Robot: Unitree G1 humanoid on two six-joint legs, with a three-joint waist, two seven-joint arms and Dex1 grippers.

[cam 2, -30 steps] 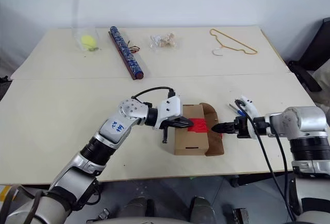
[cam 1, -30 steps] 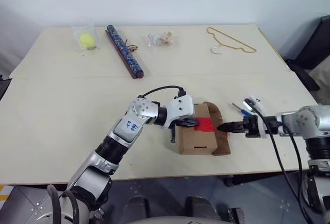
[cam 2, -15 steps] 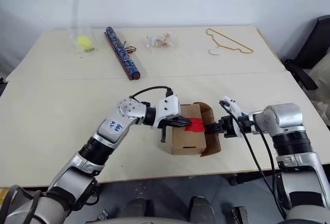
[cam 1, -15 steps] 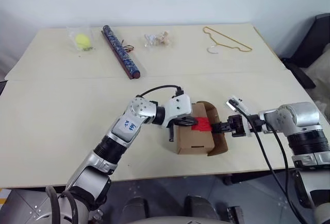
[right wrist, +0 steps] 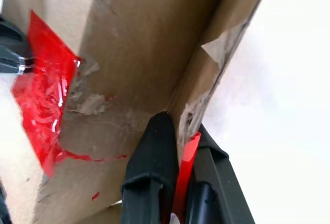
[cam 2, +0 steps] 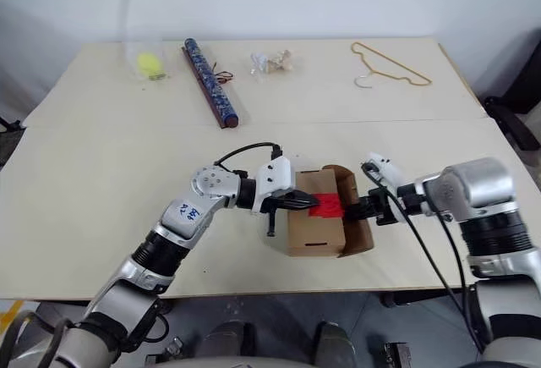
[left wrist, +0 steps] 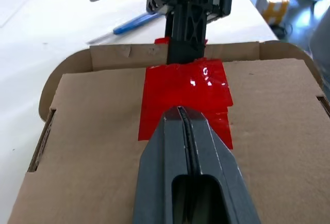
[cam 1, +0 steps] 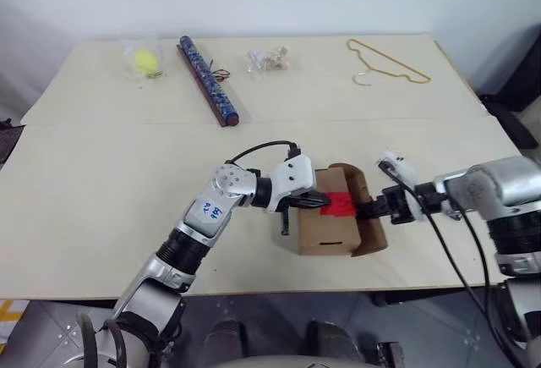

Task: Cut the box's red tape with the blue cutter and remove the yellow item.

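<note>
Small brown cardboard box (cam 1: pixel 328 231) near the front edge of the surface (cam 1: pixel 101 182), right of centre, one flap (cam 1: pixel 370 231) hanging open on its right side. Red tape (left wrist: pixel 188 98) across the top flap seam, glossy and wrinkled, one end running over the box's right edge. Left tool (left wrist: pixel 188 126) resting on top of the box over the tape, fingers pressed together with nothing between them. Right tool (right wrist: pixel 178 147) at the box's right edge, pinching the flap's torn edge with red tape on it. Blue cutter (left wrist: pixel 138 22) lying flat on the surface beyond the box, apart from both tools. Along the far edge, left to right: bagged yellow-green ball (cam 1: pixel 146 61), dark patterned tube (cam 1: pixel 208 81), small pale bundle (cam 1: pixel 269 60), yellow wire hanger (cam 1: pixel 387 61).
</note>
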